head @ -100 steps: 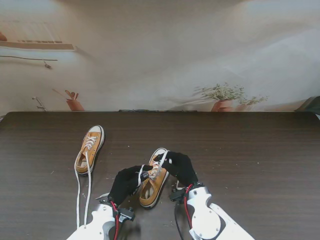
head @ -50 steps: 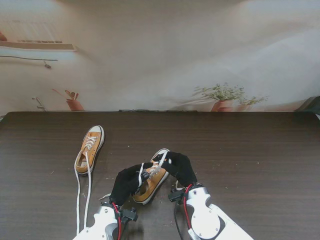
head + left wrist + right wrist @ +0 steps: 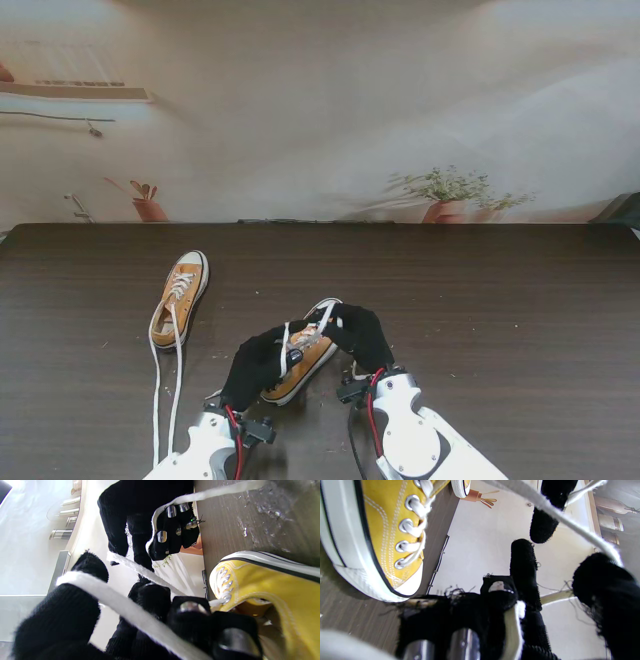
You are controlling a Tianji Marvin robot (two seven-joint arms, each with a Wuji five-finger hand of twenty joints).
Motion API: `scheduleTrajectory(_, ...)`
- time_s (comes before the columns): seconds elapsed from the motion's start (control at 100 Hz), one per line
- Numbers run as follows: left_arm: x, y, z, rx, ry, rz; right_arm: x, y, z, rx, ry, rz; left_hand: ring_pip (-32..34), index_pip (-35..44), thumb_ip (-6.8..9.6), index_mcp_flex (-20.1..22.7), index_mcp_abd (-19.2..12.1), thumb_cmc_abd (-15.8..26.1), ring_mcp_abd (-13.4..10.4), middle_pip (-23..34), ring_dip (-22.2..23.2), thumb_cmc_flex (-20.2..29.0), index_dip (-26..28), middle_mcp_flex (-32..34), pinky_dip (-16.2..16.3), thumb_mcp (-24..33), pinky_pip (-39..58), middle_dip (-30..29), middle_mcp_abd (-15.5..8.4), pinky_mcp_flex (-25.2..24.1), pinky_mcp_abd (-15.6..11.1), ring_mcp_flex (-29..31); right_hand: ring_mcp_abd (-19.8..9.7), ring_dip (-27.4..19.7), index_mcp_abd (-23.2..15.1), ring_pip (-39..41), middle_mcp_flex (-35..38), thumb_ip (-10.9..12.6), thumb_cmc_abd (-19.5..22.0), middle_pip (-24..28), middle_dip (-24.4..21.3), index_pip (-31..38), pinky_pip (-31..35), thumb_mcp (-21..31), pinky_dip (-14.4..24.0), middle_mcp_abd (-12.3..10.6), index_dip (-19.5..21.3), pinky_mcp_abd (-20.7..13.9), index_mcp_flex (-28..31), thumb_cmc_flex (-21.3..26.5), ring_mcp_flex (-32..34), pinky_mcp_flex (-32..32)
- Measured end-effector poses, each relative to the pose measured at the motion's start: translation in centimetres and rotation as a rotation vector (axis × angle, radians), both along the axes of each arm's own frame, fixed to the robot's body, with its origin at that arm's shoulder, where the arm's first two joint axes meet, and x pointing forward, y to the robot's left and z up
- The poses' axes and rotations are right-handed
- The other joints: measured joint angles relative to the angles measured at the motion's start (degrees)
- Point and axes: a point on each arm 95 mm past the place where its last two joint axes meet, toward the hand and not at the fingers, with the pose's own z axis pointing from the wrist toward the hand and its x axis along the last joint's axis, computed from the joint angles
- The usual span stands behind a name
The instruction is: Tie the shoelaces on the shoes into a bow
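A yellow low-top shoe (image 3: 303,362) lies between my two black-gloved hands, toe pointing away from me. My left hand (image 3: 256,367) is at its left side, shut on a white lace end (image 3: 285,347) that runs taut over its fingers (image 3: 82,600). My right hand (image 3: 360,336) is at the toe end, shut on the other lace end (image 3: 326,318), which is pinched between its fingers (image 3: 512,627). Both lace ends are lifted off the shoe (image 3: 270,585); the eyelet row (image 3: 407,530) is laced. No knot or loop is visible.
A second yellow shoe (image 3: 180,296) lies farther off to the left, its long untied laces (image 3: 157,400) trailing toward me on the dark wood table (image 3: 500,330). Small crumbs dot the surface around the near shoe.
The near shoe's heel has swung left, so it lies more slanted. My left hand has shifted slightly away from me with the lace; the right hand has barely moved.
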Motion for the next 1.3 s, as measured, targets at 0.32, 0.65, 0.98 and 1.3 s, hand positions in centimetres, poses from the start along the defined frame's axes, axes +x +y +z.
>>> scheduleTrajectory(0.32,-0.2,0.0,0.9,0.031,-0.033,0.002,0.1,-0.1,0.0,0.001,0.000,-0.007,-5.7,0.0,0.00,0.0,0.0,0.9,2.2,-3.0,-1.3,0.0,0.0,-0.5,-3.0,-0.1,-2.1,0.0,0.8,-2.1,5.2,0.0,0.0,0.0,0.0,0.0,0.0,0.0,0.0,0.0,0.0,0.0,0.0,0.0,0.0,0.0,0.0,0.0,0.0,0.0,0.0,0.0)
scheduleTrajectory(0.65,0.0,0.2,1.1,0.136,-0.128,0.111,0.0,-0.2,0.4,0.015,-0.008,-0.005,-1.7,0.3,0.00,1.5,0.0,0.9,1.3,-1.8,-1.3,0.0,0.0,1.7,-2.8,0.8,-0.9,-0.4,0.8,-1.6,4.0,0.0,0.0,0.0,0.0,0.0,0.0,0.0,0.2,0.0,0.0,0.0,0.0,0.0,0.0,0.0,0.0,0.0,0.0,0.0,0.0,0.0)
scheduleTrajectory(0.98,0.9,1.4,0.1,0.359,-0.244,0.140,-0.3,0.6,-0.1,0.040,-0.020,0.047,-1.7,0.3,0.00,1.3,-0.2,0.9,1.5,-1.8,-1.3,0.1,0.0,1.7,-2.8,1.6,-0.9,-0.8,0.8,-1.6,4.1,0.0,0.0,0.0,0.1,0.0,0.0,0.0,0.2,0.0,0.0,0.0,0.0,0.0,0.0,0.0,-0.5,0.1,0.0,0.0,0.0,0.0)
scheduleTrajectory(1.3,1.4,2.5,-0.2,0.340,-0.281,0.191,-0.4,1.1,-0.2,0.022,-0.026,0.118,-1.7,1.0,0.00,2.3,-0.2,0.9,1.6,-1.8,-1.3,0.1,0.0,1.7,-2.8,2.1,-0.9,-0.9,0.8,-1.6,4.1,0.0,0.1,0.0,0.0,0.0,0.0,0.0,0.1,0.0,0.0,0.1,0.0,0.0,0.0,0.0,-0.5,0.1,0.0,0.0,0.0,0.0)
